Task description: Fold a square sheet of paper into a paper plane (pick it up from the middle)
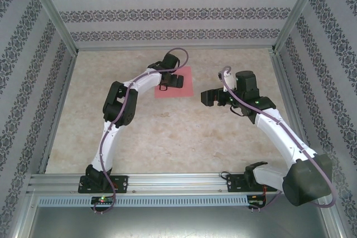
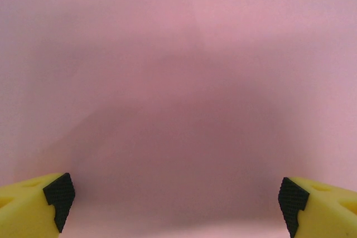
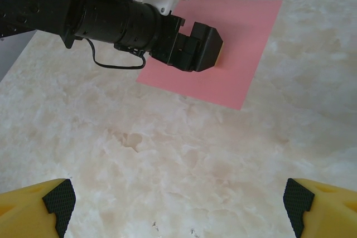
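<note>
The square sheet of paper lies flat near the counter's far edge under the wide-spread left jaws, the right jaws released beside it; pinching thin flat paper may slip off or crumple it.

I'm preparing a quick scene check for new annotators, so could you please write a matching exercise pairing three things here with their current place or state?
Things:
1. salmon-pink square sheet of thin paper
2. left arm's yellow-fingered tool
3. right arm's yellow-fingered tool

Places or states:
A. open, over the bare beige marbled tabletop, beside the sheet
B. lying flat and unfolded
C. open, directly above the pink sheet

Pairs: 1-B, 2-C, 3-A.
</note>
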Controlling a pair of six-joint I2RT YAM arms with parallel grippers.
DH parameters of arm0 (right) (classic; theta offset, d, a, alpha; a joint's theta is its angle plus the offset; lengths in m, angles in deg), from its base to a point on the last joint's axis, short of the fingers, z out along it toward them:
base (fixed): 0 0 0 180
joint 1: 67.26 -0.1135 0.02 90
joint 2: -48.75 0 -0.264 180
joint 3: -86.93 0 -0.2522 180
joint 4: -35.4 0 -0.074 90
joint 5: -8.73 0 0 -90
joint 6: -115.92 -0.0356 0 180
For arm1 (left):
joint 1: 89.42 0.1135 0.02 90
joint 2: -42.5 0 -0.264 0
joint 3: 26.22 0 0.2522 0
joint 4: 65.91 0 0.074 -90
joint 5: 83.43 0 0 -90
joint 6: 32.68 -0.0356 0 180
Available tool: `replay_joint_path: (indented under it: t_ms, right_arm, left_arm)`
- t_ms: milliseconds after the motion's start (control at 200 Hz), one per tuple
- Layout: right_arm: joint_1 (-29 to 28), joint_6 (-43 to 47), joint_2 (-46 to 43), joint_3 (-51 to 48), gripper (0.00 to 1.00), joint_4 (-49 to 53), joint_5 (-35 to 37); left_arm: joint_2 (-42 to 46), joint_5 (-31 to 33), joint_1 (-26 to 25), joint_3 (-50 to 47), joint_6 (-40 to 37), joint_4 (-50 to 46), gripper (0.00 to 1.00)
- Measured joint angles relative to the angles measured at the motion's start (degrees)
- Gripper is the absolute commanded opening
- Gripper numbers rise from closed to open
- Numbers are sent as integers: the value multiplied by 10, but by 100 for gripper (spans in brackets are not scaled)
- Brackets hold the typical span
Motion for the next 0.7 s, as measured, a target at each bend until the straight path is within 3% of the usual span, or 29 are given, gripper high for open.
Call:
replay_joint_path:
  t_ms: [360,699]
  right_arm:
    - [22,0,0,0,98,-2,2]
    - [55,0,-13,-13,98,3,4]
  left_arm:
    - [2,11,-7,-9,-16,-5,97]
    - [112,16,-50,-188,-12,24,98]
